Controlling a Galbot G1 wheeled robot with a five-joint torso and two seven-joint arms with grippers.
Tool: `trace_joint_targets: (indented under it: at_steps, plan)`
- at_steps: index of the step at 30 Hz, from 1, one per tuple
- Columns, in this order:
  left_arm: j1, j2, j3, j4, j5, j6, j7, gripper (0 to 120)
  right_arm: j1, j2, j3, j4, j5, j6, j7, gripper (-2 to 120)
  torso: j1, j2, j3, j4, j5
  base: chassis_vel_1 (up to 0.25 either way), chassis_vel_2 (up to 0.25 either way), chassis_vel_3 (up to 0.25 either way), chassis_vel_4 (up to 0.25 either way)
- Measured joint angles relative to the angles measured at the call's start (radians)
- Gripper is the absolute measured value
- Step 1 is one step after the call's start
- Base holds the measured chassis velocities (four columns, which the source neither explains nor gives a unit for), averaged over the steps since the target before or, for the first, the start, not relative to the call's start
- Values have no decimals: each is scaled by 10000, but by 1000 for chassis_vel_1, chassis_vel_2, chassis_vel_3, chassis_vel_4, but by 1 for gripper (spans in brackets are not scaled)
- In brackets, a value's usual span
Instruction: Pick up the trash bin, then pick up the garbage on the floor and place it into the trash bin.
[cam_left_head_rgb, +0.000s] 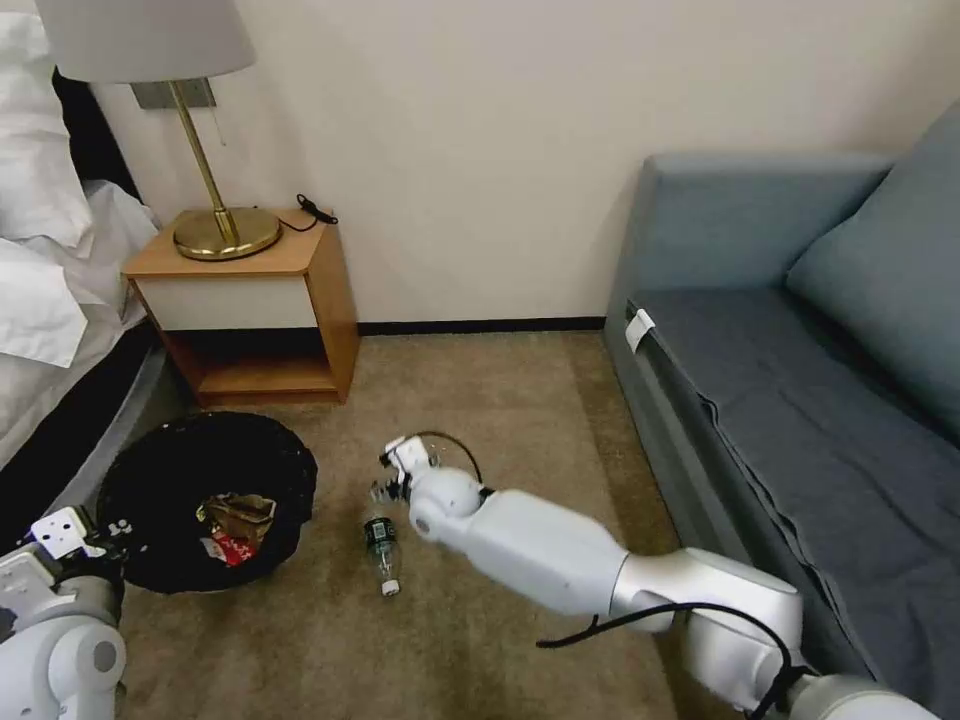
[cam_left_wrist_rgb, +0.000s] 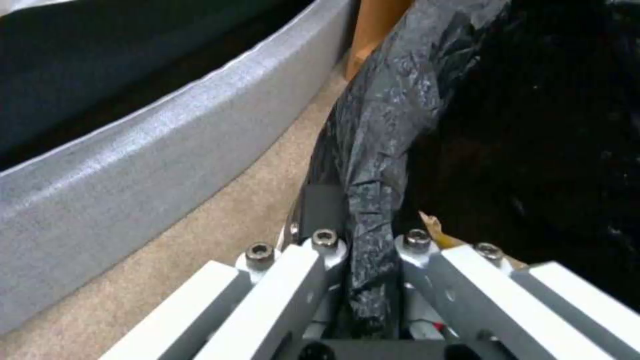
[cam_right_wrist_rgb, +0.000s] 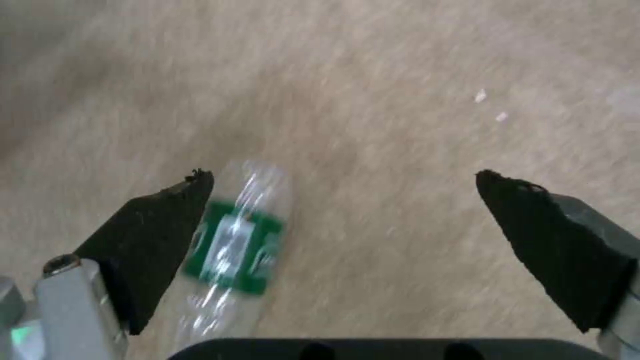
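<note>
while your left end effector (cam_left_wrist_rgb: 357, 270) is clamped tight on the trash bin (cam_left_head_rgb: 205, 500), pinching the crinkly black bag at the rim nearest the robot, your right end effector (cam_right_wrist_rgb: 343, 200) hangs over the carpet (cam_left_head_rgb: 480, 400) with its fingers spread wide and nothing between them. taking the trash bin as the landmark: it sits on the carpet just in front of the wooden nightstand (cam_left_head_rgb: 250, 310) and right beside the bed (cam_left_head_rgb: 60, 330), and you can see a crumpled brown paper bag (cam_left_head_rgb: 240, 512) and a red-and-white wrapper (cam_left_head_rgb: 228, 548) already lying inside it. the small clear bottle (cam_left_head_rgb: 382, 550) with the green label is lying on its side on the carpet just to the right of the trash bin, white cap pointing toward the robot. your right end effector is a bit past the bottle, on the side away from the trash bin's near rim. in the right wrist view the bottle (cam_right_wrist_rgb: 233, 250) lies just beside one black fingertip (cam_right_wrist_rgb: 160, 235), off to that side rather than centred in the gap. the grey sofa (cam_left_head_rgb: 800, 380) is well apart from the trash bin, on the far right.
</note>
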Motion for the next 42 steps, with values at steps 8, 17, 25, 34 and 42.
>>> trace_joint_targets:
  at_steps: [8,17,25,34,42]
  plan:
    - [-1,-56,13,-2,34,-16,0,2,-153,384,-1125,-603,166,11,-189,100,0,0,-1,0,0,0,0,0,0]
    - [131,-91,-129,-74,24,-53,8,2,-252,878,-1623,-1312,-22,161,-495,100,0,0,-1,2,1,0,0,0,0]
    - [172,-115,-209,-114,7,-75,19,2,-486,879,-1929,-1497,-165,247,-567,100,0,0,-1,0,1,0,0,0,0]
    - [210,-133,-211,-125,7,-91,21,2,-747,870,-2025,-1822,-353,384,-704,100,0,0,-1,0,1,0,0,0,0]
    - [211,-141,-207,-128,14,-101,21,2,-856,865,-2040,-2077,-454,410,-790,100,0,-1,-1,0,1,0,0,0,0]
